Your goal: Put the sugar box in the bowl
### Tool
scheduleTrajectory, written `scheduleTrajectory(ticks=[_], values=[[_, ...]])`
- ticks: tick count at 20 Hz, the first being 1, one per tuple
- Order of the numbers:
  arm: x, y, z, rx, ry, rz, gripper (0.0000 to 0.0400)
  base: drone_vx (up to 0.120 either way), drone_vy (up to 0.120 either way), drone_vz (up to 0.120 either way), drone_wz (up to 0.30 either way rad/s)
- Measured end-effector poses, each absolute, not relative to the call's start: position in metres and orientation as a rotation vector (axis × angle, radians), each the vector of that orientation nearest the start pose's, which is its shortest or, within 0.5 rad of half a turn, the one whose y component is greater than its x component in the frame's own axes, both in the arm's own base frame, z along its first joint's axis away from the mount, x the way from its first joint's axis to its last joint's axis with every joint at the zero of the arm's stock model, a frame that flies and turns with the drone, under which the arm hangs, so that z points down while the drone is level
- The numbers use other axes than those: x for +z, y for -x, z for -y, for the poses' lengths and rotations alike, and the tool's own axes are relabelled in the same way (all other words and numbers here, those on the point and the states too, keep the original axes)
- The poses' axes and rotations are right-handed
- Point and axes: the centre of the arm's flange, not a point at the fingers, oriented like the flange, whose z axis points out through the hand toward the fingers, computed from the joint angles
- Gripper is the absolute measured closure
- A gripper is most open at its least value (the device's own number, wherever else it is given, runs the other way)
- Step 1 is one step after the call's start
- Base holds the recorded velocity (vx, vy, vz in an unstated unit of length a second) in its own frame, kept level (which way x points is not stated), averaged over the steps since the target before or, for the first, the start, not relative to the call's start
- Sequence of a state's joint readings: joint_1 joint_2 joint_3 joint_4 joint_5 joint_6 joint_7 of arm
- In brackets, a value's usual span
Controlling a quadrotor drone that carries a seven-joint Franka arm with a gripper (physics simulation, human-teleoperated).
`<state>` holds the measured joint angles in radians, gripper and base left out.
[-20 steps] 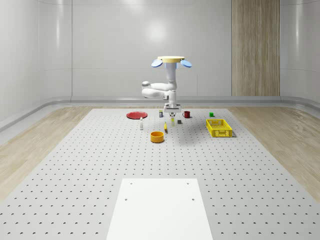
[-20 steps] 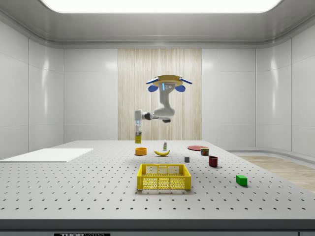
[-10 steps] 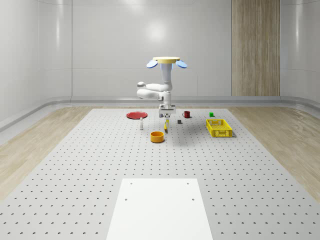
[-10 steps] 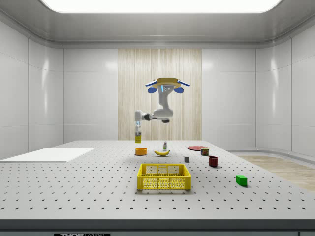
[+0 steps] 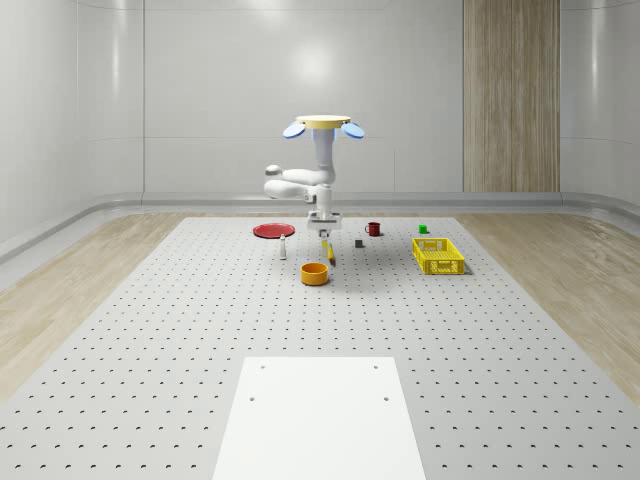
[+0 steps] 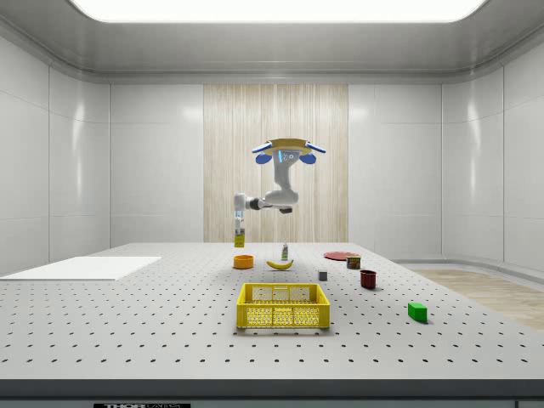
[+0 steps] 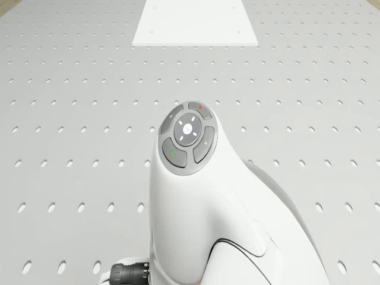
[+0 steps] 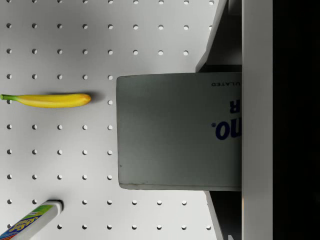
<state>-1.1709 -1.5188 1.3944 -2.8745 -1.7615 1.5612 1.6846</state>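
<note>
Misalignment is being risked in the whole-scene view; the box [image 5: 326, 244] is being clamped by the gripper [image 5: 325, 234] higher than and slightly right of the round orange bowl [image 5: 315, 273], with the drone [image 5: 322, 126] hovering above; an early release could miss. In the side view, the bowl's [image 6: 243, 262] low rim is being approached. In the wrist view, flat matte cardboard [image 8: 180, 131] is being pinched over perforated table [image 8: 60, 150]; slippage is being judged possible.

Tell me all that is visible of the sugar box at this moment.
The sugar box is a flat-sided carton, looking like cardboard, with blue letters on a pale face. It hangs upright in the air, clamped in the gripper under the hovering drone, above the table, higher than the bowl and slightly to its right. Nothing else touches it.
</note>
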Motion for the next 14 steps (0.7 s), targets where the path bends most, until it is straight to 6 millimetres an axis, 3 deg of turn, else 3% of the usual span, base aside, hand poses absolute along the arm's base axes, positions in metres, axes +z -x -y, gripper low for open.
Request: scheduleTrajectory(ticks=[5,8,11,14], values=[[0.4849,-0.3069,-0.0003,0.777,0.008,-0.005,0.0232,0.0,-0.12,-0.032,0.0],[0.4849,-0.3069,-0.0003,0.777,0.008,-0.005,0.0232,0.0,-0.027,0.0,0.0],[0.4849,-0.3069,-0.0003,0.777,0.008,-0.005,0.0232,0.0,-0.12,0.0,0.0],[0.4874,-0.3069,-0.0004,0.777,0.008,-0.005,0.0232,0.0,0.0,0.0,0.0]])
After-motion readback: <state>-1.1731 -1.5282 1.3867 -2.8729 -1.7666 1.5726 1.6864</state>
